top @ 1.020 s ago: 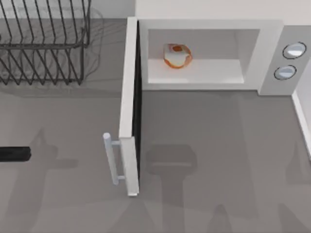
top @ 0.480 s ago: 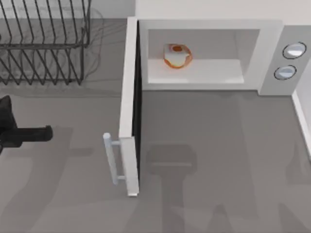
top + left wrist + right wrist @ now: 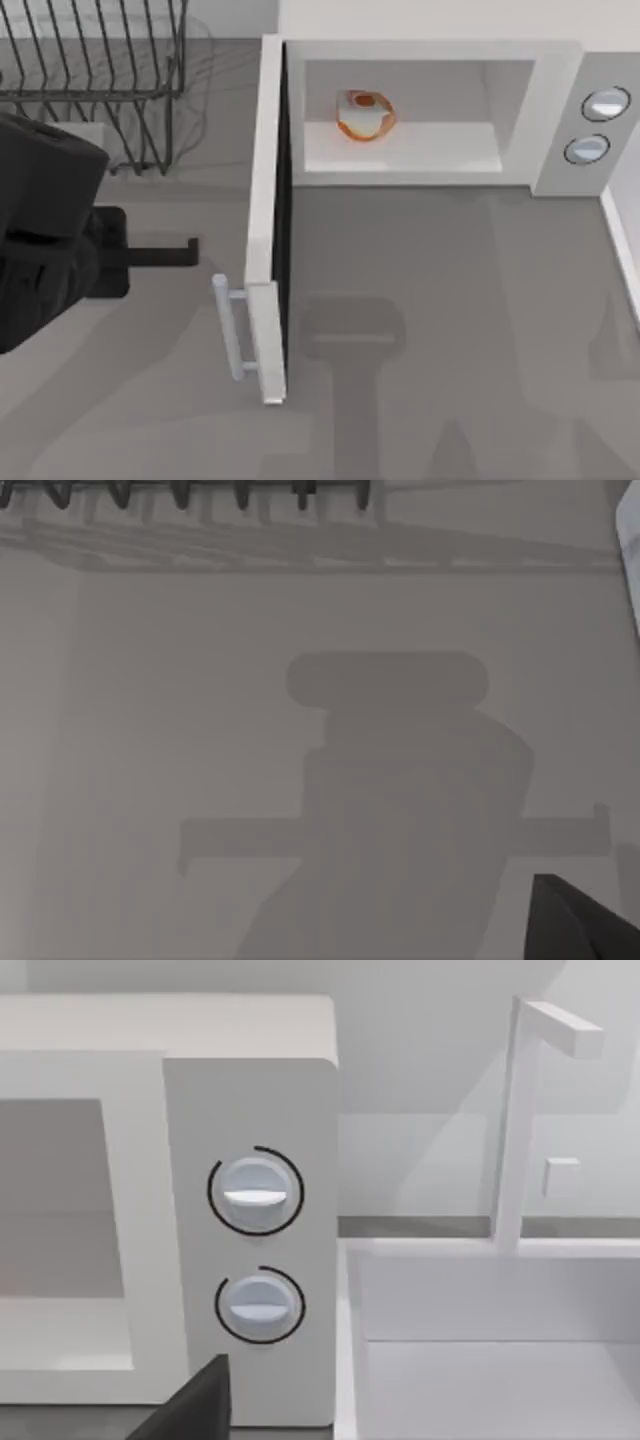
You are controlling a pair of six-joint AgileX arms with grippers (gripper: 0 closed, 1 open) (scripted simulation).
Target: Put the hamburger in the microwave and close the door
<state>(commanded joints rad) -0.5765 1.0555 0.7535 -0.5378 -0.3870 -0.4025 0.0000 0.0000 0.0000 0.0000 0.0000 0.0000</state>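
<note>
top view: since half a second ago the left arm has been brought further in from the desk's left edge, and its gripper (image 3: 185,254) is now seen close to the outer face of the door (image 3: 262,230), above the handle (image 3: 228,326); whether its jaws are apart or together cannot be told. the door is unmoved, standing wide open. the grey desk (image 3: 450,330) is crossed by soft arm shadows, with a black wire rack (image 3: 100,90) at the back left. the hamburger (image 3: 364,115), a small orange-and-tan lump with whitish patches, is lying inside the microwave (image 3: 430,110) cavity, left of centre. two round knobs (image 3: 255,1192) are faced by the right wrist view.
</note>
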